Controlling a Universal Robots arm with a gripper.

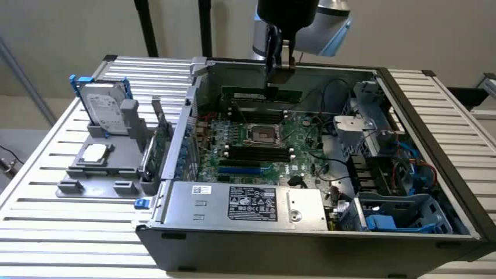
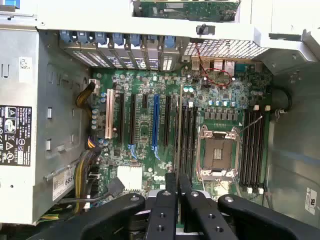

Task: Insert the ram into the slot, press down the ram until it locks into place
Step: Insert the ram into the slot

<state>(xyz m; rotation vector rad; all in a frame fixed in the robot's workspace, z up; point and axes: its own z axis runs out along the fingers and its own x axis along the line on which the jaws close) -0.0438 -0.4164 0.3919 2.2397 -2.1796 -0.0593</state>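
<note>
Where it hangs above the open computer case, the ram is held level by its upper edge, clamped in the closed claw, well clear of the main board below. The slot is one of several black ones, set in two groups near and far of the square metal socket; which one is meant cannot be told. The ram is judged light, thin and stiff, but fragile. It is best gripped by the bare long edge at mid-length, off the chips and contacts, and pushed straight, since a tilted push could strain it. White stickers are noted on the ram. A black label is noted on the power supply at the near side, and a white label on the hard drive at the left. None of the print can be read.
</note>
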